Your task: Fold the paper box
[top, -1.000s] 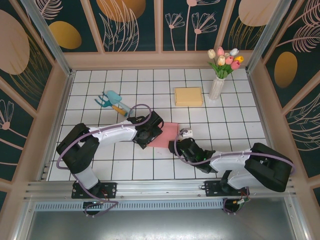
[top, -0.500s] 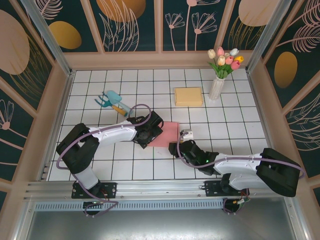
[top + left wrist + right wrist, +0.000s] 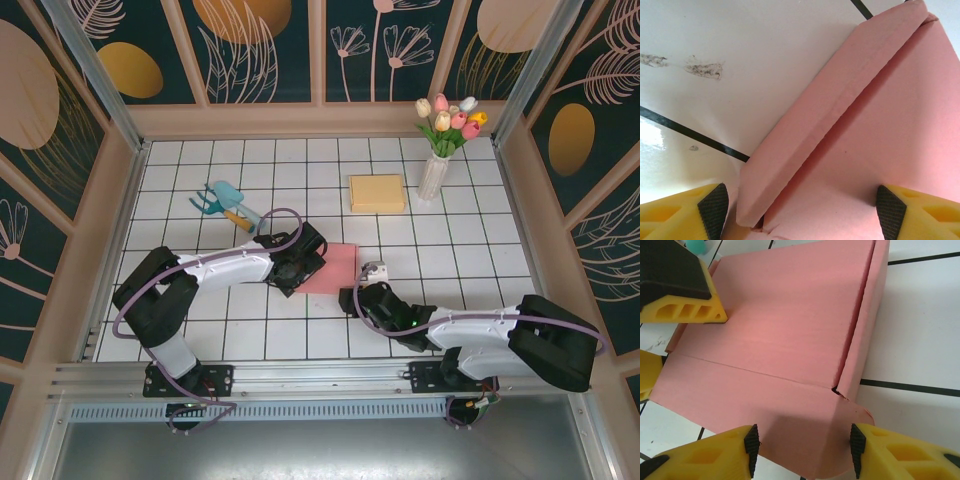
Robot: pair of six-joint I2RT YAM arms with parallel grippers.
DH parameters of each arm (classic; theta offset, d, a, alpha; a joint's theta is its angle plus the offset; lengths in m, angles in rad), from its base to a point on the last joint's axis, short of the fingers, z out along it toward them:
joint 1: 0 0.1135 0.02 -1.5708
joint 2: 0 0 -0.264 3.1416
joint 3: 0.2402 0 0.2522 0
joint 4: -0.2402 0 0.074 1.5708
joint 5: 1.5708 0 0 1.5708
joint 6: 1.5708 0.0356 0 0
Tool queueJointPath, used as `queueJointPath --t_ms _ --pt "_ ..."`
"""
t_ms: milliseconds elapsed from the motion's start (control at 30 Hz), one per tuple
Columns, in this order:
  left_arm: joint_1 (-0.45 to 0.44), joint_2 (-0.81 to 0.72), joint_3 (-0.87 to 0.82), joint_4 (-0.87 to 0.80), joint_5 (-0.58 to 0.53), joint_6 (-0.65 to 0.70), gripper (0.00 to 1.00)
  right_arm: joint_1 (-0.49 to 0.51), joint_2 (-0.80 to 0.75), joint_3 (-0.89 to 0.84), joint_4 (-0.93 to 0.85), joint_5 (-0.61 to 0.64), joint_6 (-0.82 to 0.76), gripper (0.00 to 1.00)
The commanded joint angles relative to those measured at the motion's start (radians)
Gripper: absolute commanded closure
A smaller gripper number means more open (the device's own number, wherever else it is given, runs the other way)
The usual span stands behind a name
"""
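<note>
The pink paper box (image 3: 338,262) lies flat mid-table on the white tiled table (image 3: 480,240), its side flaps creased upward. The left gripper (image 3: 800,205), held low, straddles one flap with its jaws apart. The right gripper (image 3: 803,447), also spread, brackets the near corner.

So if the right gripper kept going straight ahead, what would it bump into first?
Most likely the pink paper box. In the right wrist view its near flap lies just ahead of the right gripper, between the open fingers. How high it hangs above the flap is hard to tell.
</note>
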Motion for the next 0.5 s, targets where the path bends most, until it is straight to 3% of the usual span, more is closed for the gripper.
queueJointPath --t_ms 0,467 --pt "0.010 0.018 -0.056 -0.055 -0.017 -0.016 0.21 0.009 -0.006 -0.019 0.019 0.008 0.019 0.45" --pt "0.012 0.017 -0.060 -0.050 -0.014 -0.015 0.21 0.010 -0.036 -0.043 0.115 -0.102 0.006 0.50"
